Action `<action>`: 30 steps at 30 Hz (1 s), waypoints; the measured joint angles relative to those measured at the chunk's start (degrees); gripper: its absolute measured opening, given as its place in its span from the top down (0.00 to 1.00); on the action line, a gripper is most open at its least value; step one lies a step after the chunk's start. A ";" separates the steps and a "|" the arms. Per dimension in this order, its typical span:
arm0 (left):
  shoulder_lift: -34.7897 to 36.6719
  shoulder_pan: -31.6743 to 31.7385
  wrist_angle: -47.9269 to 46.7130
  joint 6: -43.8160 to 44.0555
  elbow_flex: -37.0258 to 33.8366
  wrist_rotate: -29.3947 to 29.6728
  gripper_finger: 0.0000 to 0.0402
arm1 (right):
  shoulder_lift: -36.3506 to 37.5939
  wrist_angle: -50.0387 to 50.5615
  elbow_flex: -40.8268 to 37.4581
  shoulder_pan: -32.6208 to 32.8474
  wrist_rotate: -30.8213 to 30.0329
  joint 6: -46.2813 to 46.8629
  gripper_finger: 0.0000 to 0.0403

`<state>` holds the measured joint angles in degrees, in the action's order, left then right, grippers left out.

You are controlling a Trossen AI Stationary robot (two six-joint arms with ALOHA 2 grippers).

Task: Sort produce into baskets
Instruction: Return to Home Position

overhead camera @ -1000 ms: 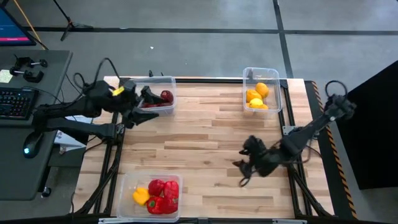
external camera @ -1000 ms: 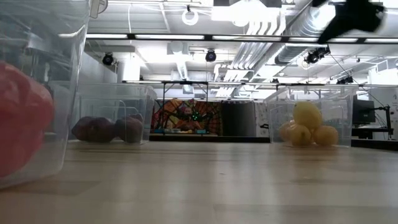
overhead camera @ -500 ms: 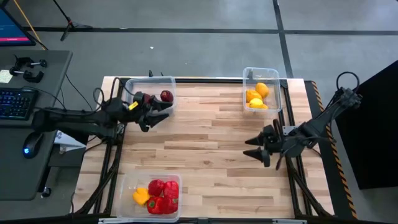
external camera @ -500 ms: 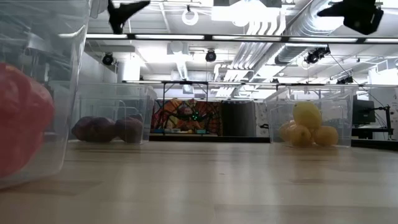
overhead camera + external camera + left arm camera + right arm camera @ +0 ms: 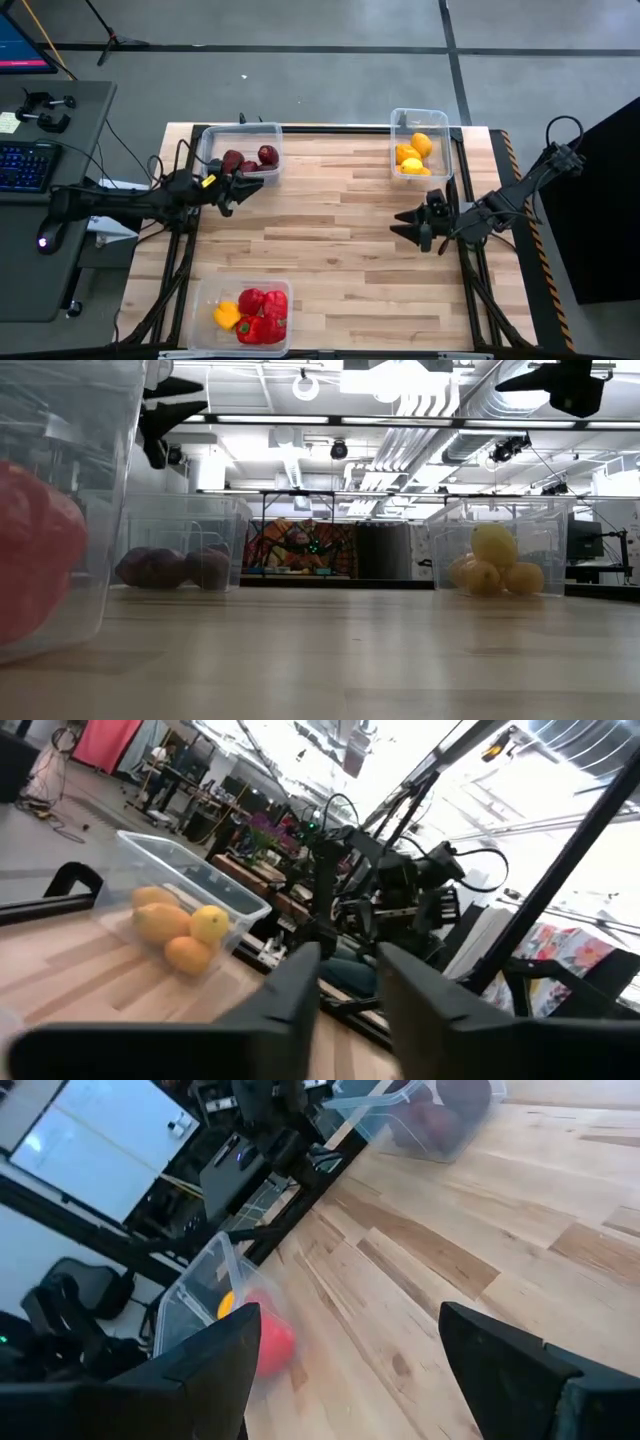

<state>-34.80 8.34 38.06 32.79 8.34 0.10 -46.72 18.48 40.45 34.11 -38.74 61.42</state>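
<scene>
At the table's [image 5: 330,230] left edge, seeing left gripper [image 5: 246,190] hanging just beside the far-left tub [image 5: 207,140] of maroon fruits [image 5: 250,160], fingers parted narrowly, gripping nothing. Seeing right gripper [image 5: 399,223] hanging over the right side, near the far-right tub [image 5: 420,112] of lemons [image 5: 413,155], fingers spread wide, carrying nothing. Finding red and yellow peppers [image 5: 255,312] sitting in the near tub [image 5: 200,300].

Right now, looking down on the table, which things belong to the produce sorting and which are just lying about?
Part of the job: lemons, maroon fruits, bell peppers, clear tubs, left gripper, right gripper, only the right one well open.
Lying about: keyboard, mouse, both on the side desk.
</scene>
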 joint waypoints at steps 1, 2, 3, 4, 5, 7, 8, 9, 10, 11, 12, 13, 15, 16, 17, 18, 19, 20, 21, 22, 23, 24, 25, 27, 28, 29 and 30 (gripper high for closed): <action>0.91 0.00 0.04 0.02 -0.74 -0.18 0.82 | 0.00 -0.31 0.00 -0.13 0.00 0.07 0.27; 1.64 -0.02 0.15 0.03 -1.41 -0.26 0.87 | 0.00 -0.78 0.00 -0.34 -0.02 0.09 0.27; 2.33 -0.04 0.45 0.14 -2.21 -0.27 0.93 | 0.00 -1.04 0.00 -0.45 -0.07 0.09 0.27; 3.02 -0.10 0.69 0.24 -3.14 -0.27 0.96 | 0.00 -1.33 0.00 -0.51 -0.07 0.07 0.27; 3.56 -0.11 1.08 0.71 -3.96 -0.26 0.98 | 0.00 -1.84 0.00 -0.53 -0.07 0.07 0.27; 4.58 -0.11 2.13 1.88 -5.43 -0.24 0.97 | 0.00 -2.79 0.00 -0.51 -0.07 -0.41 0.27; 5.06 -0.11 2.79 2.66 -6.27 -0.16 0.97 | 0.00 -3.11 0.00 -0.51 -0.08 -0.84 0.27; 5.58 -0.11 3.46 3.28 -7.15 0.05 0.97 | 0.00 -3.19 0.00 -0.51 -0.09 -1.07 0.27; 5.98 -0.18 3.49 3.85 -7.75 0.25 0.97 | 0.00 -3.15 0.00 -0.51 -0.15 -1.09 0.27; 6.30 -0.24 2.64 4.03 -7.72 0.31 0.98 | 0.00 -3.15 0.00 -0.51 -0.28 -0.86 0.27; 6.35 -0.45 2.58 3.92 -7.71 0.51 0.99 | 0.00 -3.04 -0.07 -0.51 -0.32 -0.38 0.27; 6.38 -0.65 2.59 3.41 -7.70 0.65 1.00 | 0.01 -3.25 -0.38 -0.51 -0.23 -0.10 0.27; 6.38 -0.94 2.61 2.68 -7.66 0.79 0.99 | 0.39 -4.16 -1.58 -0.41 0.01 0.09 0.27; 6.38 -0.96 2.58 2.68 -7.67 0.98 1.00 | 0.71 -5.12 -2.45 -0.23 -0.01 0.07 0.27; 6.36 -0.94 2.58 2.68 -7.66 1.12 1.00 | 1.19 -6.34 -3.50 -0.04 -0.09 0.05 0.27; 6.38 -0.94 2.58 2.68 -7.66 1.17 1.00 | 1.79 -7.91 -4.87 0.04 -0.09 0.07 0.27; 6.38 -0.94 2.59 2.82 -7.66 1.27 1.00 | 2.43 -10.16 -6.65 0.04 -0.07 0.07 0.27; 6.38 -0.94 2.58 3.63 -7.66 1.27 1.00 | 3.10 -13.20 -8.63 0.01 -0.06 0.00 0.27; 6.36 -0.94 2.58 4.47 -7.66 1.27 1.00 | 3.83 -17.02 -10.83 -0.15 -0.02 -0.82 0.27; 6.38 -0.94 2.56 5.04 -7.66 1.27 0.99 | 4.53 -21.94 -13.14 -0.49 0.20 -2.44 0.27; 6.38 -0.94 2.56 5.49 -7.66 1.27 0.99 | 5.13 -27.65 -15.48 -0.99 1.03 -4.86 0.27; 6.38 -0.94 2.54 5.86 -7.66 1.25 0.99 | 5.65 -33.79 -17.83 -1.72 2.55 -7.58 0.27; 6.38 -0.94 2.50 6.03 -7.66 1.25 0.99 | 6.05 -39.61 -20.27 -2.63 4.24 -10.26 0.27; 6.38 -0.94 2.51 5.64 -7.66 1.25 0.99 | 6.34 -50.60 -24.80 -5.31 8.27 -14.65 0.27; 6.38 -0.94 2.49 5.52 -7.66 1.25 0.99 | 6.36 -55.52 -26.91 -7.05 10.50 -16.20 0.27; 6.38 -0.94 2.49 5.55 -7.66 1.25 0.99 | 6.36 -59.61 -28.85 -8.90 12.78 -17.11 0.27; 6.38 -0.94 2.44 5.64 -7.66 1.25 0.99 | 6.36 -62.72 -30.51 -10.87 15.41 -17.63 0.27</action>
<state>-28.42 7.40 40.51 38.43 0.69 1.34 -40.36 -44.24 9.93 23.24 -23.33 43.79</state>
